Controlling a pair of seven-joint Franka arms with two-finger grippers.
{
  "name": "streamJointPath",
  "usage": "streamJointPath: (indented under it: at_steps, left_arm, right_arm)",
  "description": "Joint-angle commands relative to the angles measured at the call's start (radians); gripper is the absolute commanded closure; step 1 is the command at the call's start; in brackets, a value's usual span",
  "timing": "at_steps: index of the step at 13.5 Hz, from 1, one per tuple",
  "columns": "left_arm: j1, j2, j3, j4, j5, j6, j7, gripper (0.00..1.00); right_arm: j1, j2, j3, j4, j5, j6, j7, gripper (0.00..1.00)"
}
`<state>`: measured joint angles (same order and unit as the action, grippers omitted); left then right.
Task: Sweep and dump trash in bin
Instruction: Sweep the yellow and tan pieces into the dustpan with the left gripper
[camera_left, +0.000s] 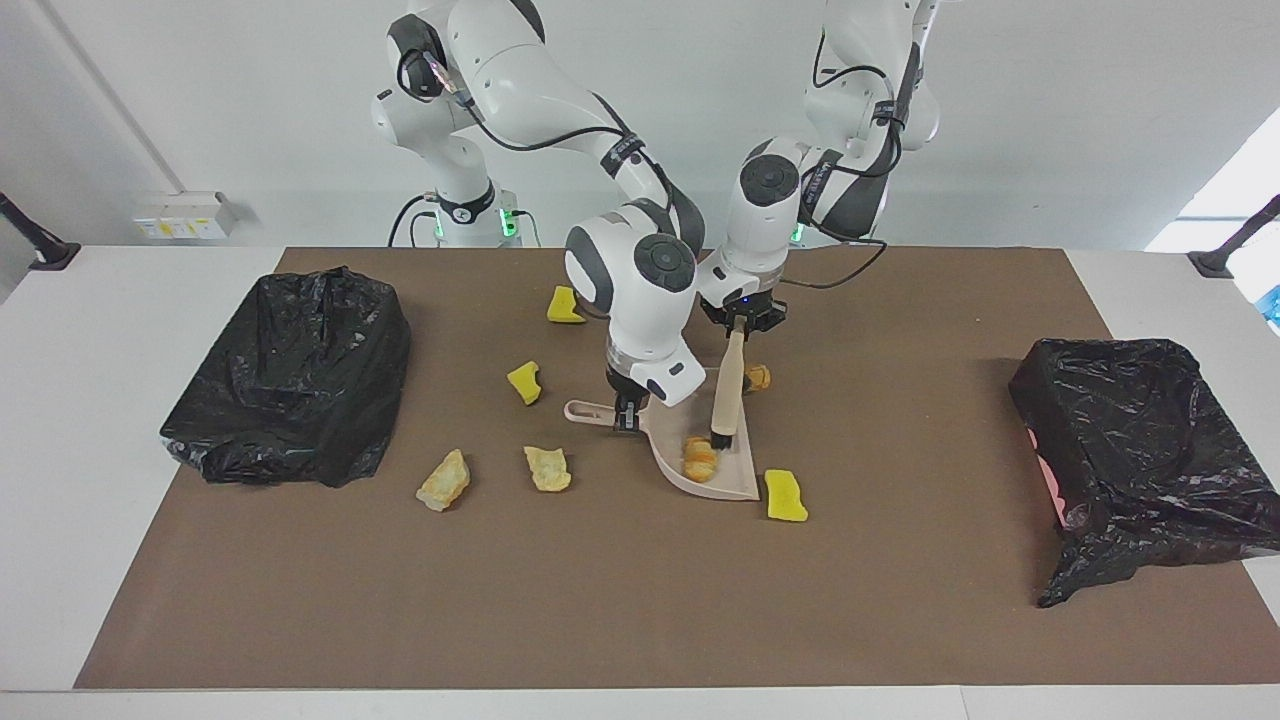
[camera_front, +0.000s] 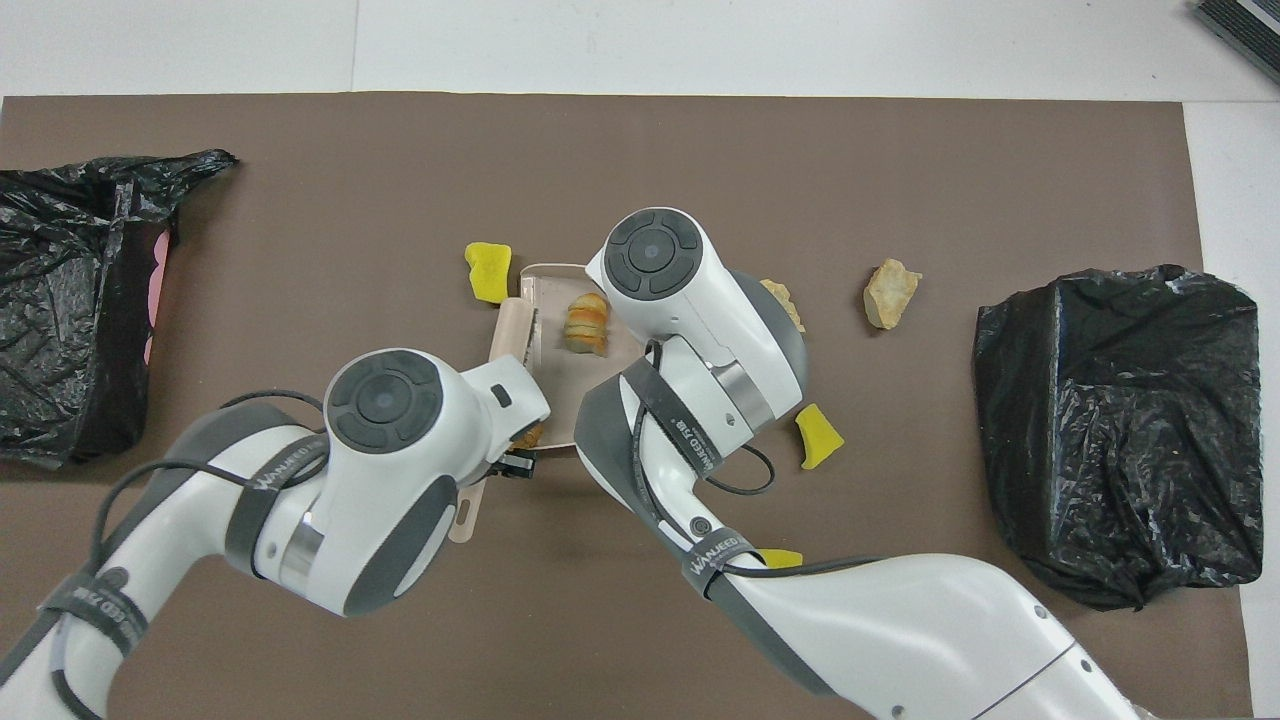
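I call twelve o'clock the way that points away from the robots, with the dustpan (camera_left: 735, 482) in the middle of my clock. The dustpan lies flat on the brown tabletop (camera_left: 640, 600), its open edge toward nine.

The right tool (camera_left: 627, 412) is down at the dustpan's handle and grips it tight. The left tool (camera_left: 742, 320) is over the dustpan and is clenched on the top of the brush (camera_left: 728, 395). The brush slants down into the dustpan, and its dark bristles are clear of the orange bread lump (camera_left: 700, 458) that lies inside.

The other trash is on the tabletop:
- A yellow sponge chunk (camera_left: 786, 495) sits just beside the open edge, at about eleven o'clock.
- A small brown lump (camera_left: 757, 378) sits just beside the dustpan's wall by the brush handle, at about seven.
- Two tan lumps (camera_left: 548, 468) (camera_left: 443, 480) lie at about two o'clock, one near the dustpan and one farther out.
- A second yellow chunk (camera_left: 523, 382) is at four.
- A third yellow chunk (camera_left: 565, 305) is at five.

One black-bagged bin (camera_left: 290, 375) stands at three o'clock, at the right arm's end. Another black-bagged bin (camera_left: 1140, 440) stands at nine, at the left arm's end
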<state>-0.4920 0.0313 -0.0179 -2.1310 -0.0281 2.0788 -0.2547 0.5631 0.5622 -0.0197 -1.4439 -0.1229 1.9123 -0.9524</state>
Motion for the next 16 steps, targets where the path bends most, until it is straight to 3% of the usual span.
streamJointPath:
  at_steps: [1, 4, 7, 10, 13, 16]
  left_arm:
    - [0.116, 0.015, -0.001, 0.055, -0.022, -0.025, 0.077, 1.0]
    - [0.27, 0.047, -0.002, 0.058, -0.024, 0.042, 0.295, 1.0]
    - [0.273, 0.147, -0.004, 0.089, -0.022, 0.115, 0.299, 1.0]
    - [0.138, 0.104, -0.005, 0.028, -0.024, 0.098, 0.204, 1.0]
    - [0.034, 0.076, -0.005, 0.032, -0.022, -0.021, 0.146, 1.0]
    - [-0.025, 0.049, -0.01, 0.046, -0.024, -0.062, 0.086, 1.0]
  right_arm:
    - [-0.002, -0.016, 0.004, -0.03, 0.008, 0.033, 0.017, 1.0]
    - [-0.002, -0.016, 0.006, -0.03, 0.008, 0.033, 0.017, 1.0]
    - [-0.002, -0.016, 0.004, -0.032, 0.008, 0.033, 0.017, 1.0]
    - [0.0, -0.016, 0.004, -0.033, 0.008, 0.037, 0.017, 1.0]
    - [0.0, -0.016, 0.006, -0.033, 0.008, 0.037, 0.017, 1.0]
    - [0.0, -0.016, 0.006, -0.033, 0.009, 0.039, 0.018, 1.0]
